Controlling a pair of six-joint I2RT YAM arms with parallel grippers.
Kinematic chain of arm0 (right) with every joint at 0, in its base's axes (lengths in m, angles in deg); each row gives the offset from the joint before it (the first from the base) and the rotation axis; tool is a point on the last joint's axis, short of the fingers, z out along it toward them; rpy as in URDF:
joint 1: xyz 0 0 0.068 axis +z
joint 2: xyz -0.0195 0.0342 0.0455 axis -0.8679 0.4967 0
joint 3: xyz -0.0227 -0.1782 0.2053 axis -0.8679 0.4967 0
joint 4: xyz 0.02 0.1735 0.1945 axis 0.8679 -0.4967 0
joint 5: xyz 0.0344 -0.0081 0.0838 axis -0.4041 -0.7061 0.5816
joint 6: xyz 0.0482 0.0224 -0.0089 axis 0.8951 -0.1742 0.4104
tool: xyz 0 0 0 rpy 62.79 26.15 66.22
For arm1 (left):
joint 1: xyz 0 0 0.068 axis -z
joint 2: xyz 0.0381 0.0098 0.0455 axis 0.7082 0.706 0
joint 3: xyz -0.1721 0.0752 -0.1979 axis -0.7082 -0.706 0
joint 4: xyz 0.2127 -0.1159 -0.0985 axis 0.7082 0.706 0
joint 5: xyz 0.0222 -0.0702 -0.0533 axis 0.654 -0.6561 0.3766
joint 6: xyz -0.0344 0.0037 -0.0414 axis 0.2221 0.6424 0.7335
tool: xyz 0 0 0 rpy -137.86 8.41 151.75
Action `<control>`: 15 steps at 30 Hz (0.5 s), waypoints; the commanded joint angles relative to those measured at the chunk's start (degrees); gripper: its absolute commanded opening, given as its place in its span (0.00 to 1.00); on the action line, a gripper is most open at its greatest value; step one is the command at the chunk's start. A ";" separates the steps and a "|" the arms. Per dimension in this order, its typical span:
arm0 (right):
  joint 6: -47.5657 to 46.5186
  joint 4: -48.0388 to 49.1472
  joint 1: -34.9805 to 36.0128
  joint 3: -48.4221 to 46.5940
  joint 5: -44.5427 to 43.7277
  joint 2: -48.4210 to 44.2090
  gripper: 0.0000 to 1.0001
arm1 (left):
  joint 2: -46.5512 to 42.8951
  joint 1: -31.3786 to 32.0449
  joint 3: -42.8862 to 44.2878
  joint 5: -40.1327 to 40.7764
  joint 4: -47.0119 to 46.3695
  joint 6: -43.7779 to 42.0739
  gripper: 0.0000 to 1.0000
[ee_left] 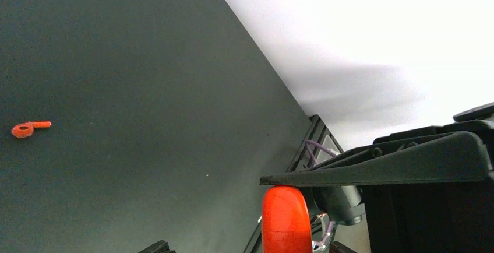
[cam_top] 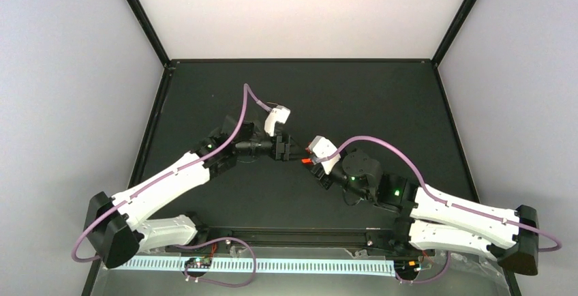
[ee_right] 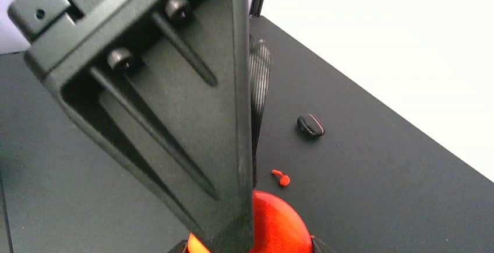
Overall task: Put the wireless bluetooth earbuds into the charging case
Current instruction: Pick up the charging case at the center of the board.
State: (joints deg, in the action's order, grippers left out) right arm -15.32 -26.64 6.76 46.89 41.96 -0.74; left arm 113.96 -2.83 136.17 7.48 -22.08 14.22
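The charging case (ee_right: 279,224), a glossy red-orange puck, is held off the table between the two tips of my right gripper (ee_right: 247,244), which is shut on it. My left gripper (ee_left: 250,247) meets it from the other side, jaws open. The case (ee_left: 285,221) shows edge-on between them, with a gap to the left fingertip (ee_left: 154,246). From above, both grippers meet mid-table at the case (cam_top: 307,161). One of the earbuds (ee_left: 29,128), tiny and red-orange, lies on the dark table; it is also in the right wrist view, earbud (ee_right: 281,176), just beyond the case.
A small black lump (ee_right: 310,126) lies on the table beyond the earbud. The left gripper's ribbed black finger (ee_right: 175,107) fills much of the right wrist view. White walls and a black frame bound the dark table (cam_top: 382,105).
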 commanded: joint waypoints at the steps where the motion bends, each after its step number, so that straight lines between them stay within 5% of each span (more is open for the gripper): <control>1: -1.62 2.23 0.58 -2.03 -0.26 0.22 0.41 | 0.81 0.62 1.87 -3.11 -0.19 -0.07 0.69; 15: -3.81 3.77 0.54 -3.03 -0.74 2.84 0.41 | 2.19 1.58 -0.06 -7.21 -3.06 3.00 0.46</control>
State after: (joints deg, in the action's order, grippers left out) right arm -17.75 -25.61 6.96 46.14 41.90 1.60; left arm 115.62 -1.83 136.13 2.89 -22.91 15.69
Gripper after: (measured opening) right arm 0.446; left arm 0.501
